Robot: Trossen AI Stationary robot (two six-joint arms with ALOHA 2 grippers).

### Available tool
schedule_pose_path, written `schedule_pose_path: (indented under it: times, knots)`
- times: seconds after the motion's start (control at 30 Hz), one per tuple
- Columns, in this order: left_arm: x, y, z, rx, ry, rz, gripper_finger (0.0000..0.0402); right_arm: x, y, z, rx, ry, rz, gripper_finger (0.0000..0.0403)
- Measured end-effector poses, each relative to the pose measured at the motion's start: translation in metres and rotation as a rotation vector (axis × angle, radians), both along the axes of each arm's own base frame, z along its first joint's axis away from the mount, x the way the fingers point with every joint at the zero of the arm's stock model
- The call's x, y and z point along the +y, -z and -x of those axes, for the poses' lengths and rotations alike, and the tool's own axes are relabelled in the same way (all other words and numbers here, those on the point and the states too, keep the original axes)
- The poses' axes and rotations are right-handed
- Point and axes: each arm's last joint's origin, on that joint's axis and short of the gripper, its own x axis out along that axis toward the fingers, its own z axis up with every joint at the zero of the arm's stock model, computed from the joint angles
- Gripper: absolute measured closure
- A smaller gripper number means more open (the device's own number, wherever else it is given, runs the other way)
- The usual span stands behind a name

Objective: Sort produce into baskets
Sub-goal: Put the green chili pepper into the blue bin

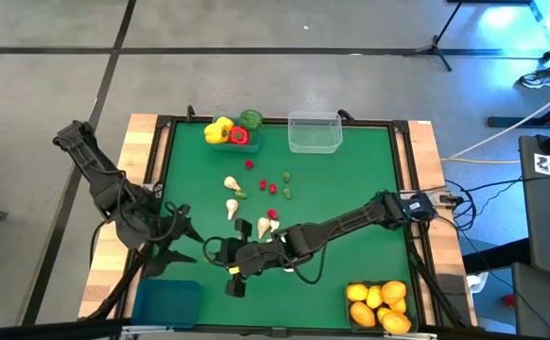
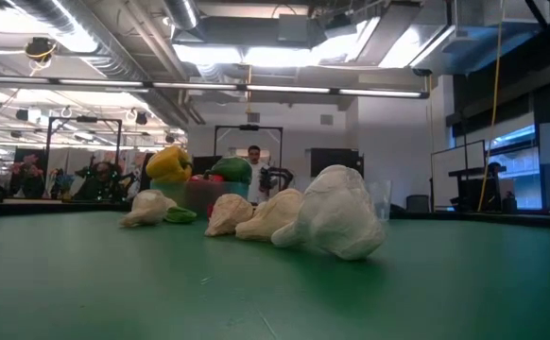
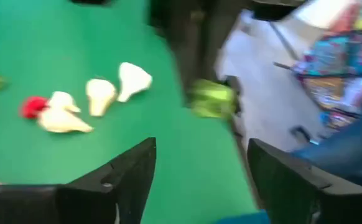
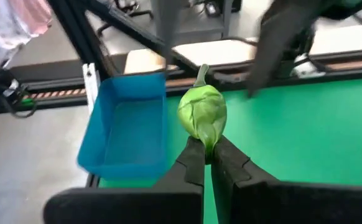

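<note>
Green felt table (image 1: 351, 189) in a wooden frame, grey floor around it; contents listed from the left.

Left gripper (image 1: 166, 238): near the left front of the table, fingers spread apart, nothing between them; it is moving.

Blue bin (image 1: 166, 302): front left corner, nothing visible inside.

Right gripper (image 4: 209, 163): reaching across to the front left of centre, just beside the blue bin, fingers pinched on the lower tip of a small green pepper (image 4: 201, 113), stem pointing away from the fingers.
- Handling, as judged: a light, hollow, hard plastic toy with a smooth, rounded skin, so likely slippery. The hold on the narrow tip looks slight, and it could pivot or slip out. A grip across the widest part would be surer.

Bell peppers (image 1: 230, 130), yellow, red and green: back edge, left of centre, apparently in a bin.

Garlic bulbs (image 1: 232, 195): loose at mid-table, with small red and green pieces just beside.

Clear bin (image 1: 314, 133): back edge, centre.

Citrus (image 1: 379, 300): heaped at the front right corner.
</note>
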Motion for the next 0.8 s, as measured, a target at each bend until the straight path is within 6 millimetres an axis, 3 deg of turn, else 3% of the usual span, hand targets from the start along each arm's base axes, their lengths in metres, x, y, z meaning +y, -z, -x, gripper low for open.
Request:
schedule_pose_path:
  times: [0.13,0.57,0.8]
  knots:
    - [0.003,0.0,-0.001,-0.032,-0.083,-0.042,0.0135,-0.002,0.001,-0.003,-0.02,0.025,0.01,0.0403]
    - [-0.004,0.0,-0.006,-0.065,-0.054,-0.052,0.0134,-0.021,-0.003,-0.013,-0.074,0.041,0.007,0.0403]
    - [-0.004,-0.001,-0.007,-0.079,-0.047,-0.057,0.0184,-0.02,0.001,-0.013,-0.063,0.022,0.001,0.0403]
